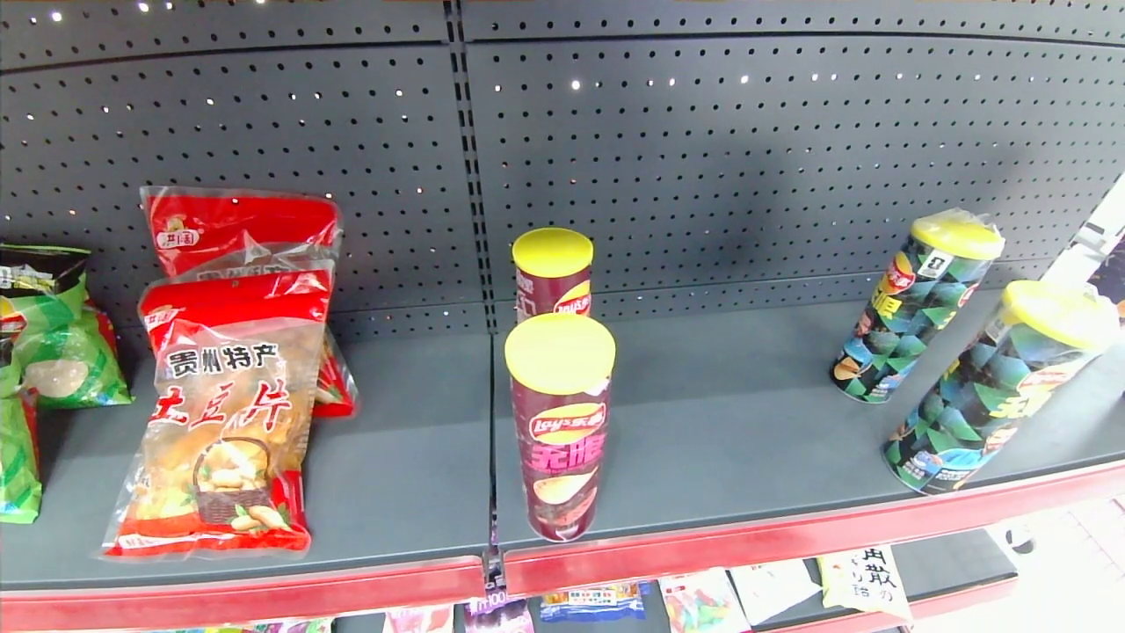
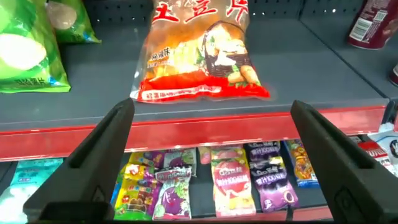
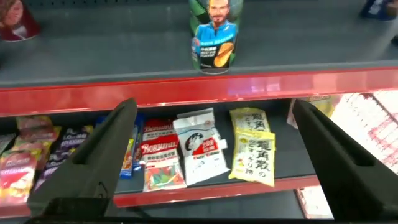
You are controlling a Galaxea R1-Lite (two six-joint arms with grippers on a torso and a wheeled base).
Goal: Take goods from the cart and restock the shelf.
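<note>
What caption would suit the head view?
Red crisp bags, two maroon tubes and two teal-patterned tubes stand on a grey shelf.

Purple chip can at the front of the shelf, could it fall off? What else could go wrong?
Maybe. The purple can stands tall right by the shelf's red edge, so a bump while new goods go in might tip it off. The patterned can on the right stands just as close to that edge and could fall the same way.

On the shelf (image 1: 729, 422), bags (image 1: 220, 413) left; 2 centre cans (image 1: 560, 422), one behind another; 2 right cans (image 1: 914, 308).
</note>
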